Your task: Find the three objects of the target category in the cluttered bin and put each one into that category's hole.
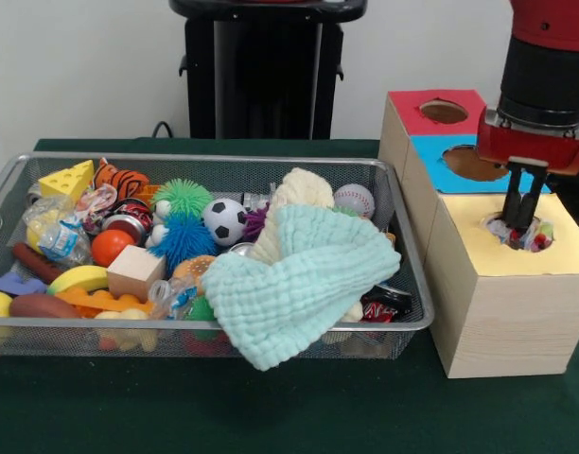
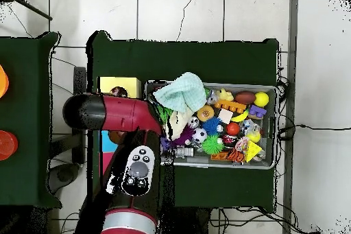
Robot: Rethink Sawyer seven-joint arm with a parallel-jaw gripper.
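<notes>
Gripper (image 1: 523, 224) fingers narrow, dipped in yellow box's hole (image 1: 522, 233); small crinkly wrapped item there, prob light, slippery — pinch mid-body.

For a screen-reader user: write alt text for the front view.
A red and black robot arm lowers its gripper into the hole of a yellow-topped wooden box, beside blue-topped and red-topped boxes. Left of them, a wire mesh bin holds cluttered toys, including a soccer ball, under a mint green cloth.
</notes>
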